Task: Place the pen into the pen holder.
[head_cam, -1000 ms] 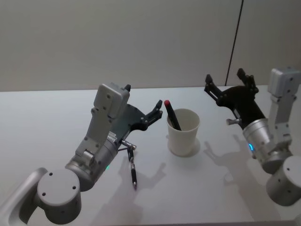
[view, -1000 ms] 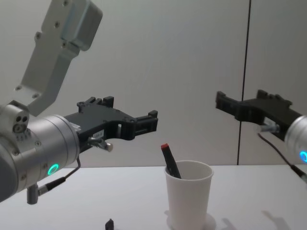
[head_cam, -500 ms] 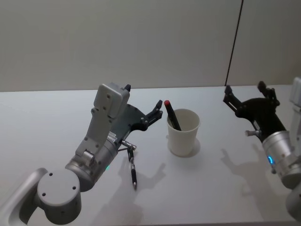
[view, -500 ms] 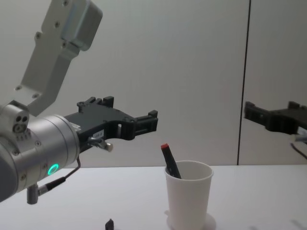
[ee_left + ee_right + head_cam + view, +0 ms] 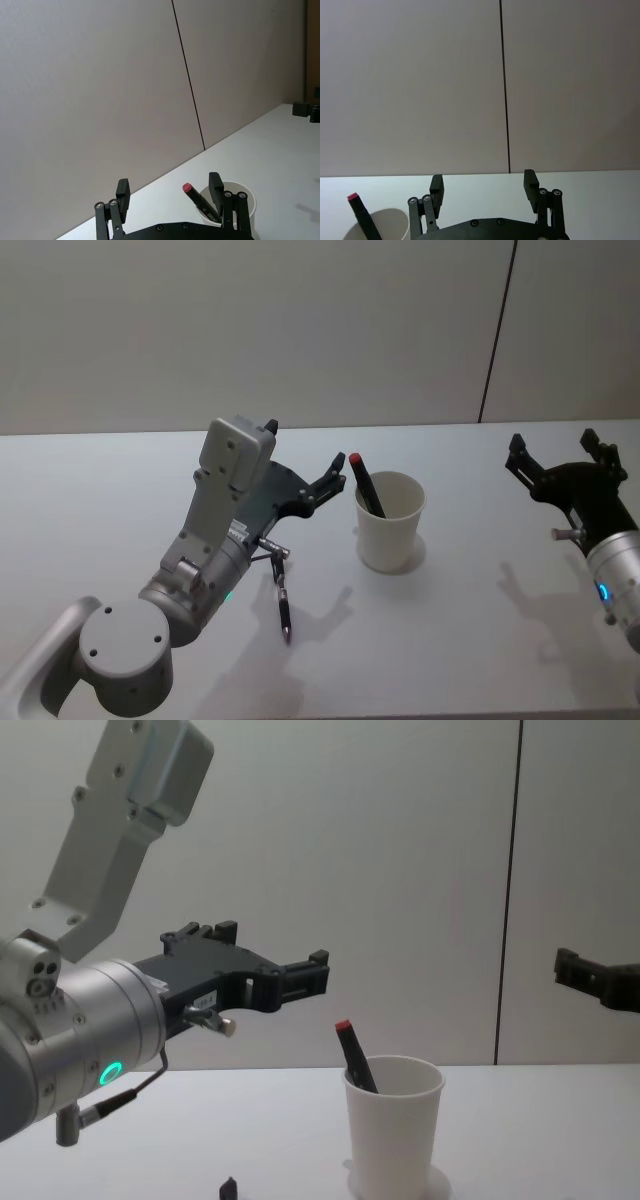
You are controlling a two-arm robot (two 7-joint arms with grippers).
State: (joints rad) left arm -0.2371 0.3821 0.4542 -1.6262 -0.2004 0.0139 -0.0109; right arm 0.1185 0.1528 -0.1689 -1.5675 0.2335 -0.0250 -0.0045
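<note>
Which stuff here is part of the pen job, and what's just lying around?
Job: pen holder; red-capped pen standing in it; left gripper, open beside the holder; right gripper, open, farther right.
Lying about: dark pen flat on the table by the left arm.

Left arm and right arm: silver-grey cylinders, round caps with screw holes; green ring on left, blue light on right. Left gripper and right gripper: black linkage fingers, visible screws; thin cable at left wrist.

A plain grey wall, split by a thin dark vertical seam, rises behind the white table.
</note>
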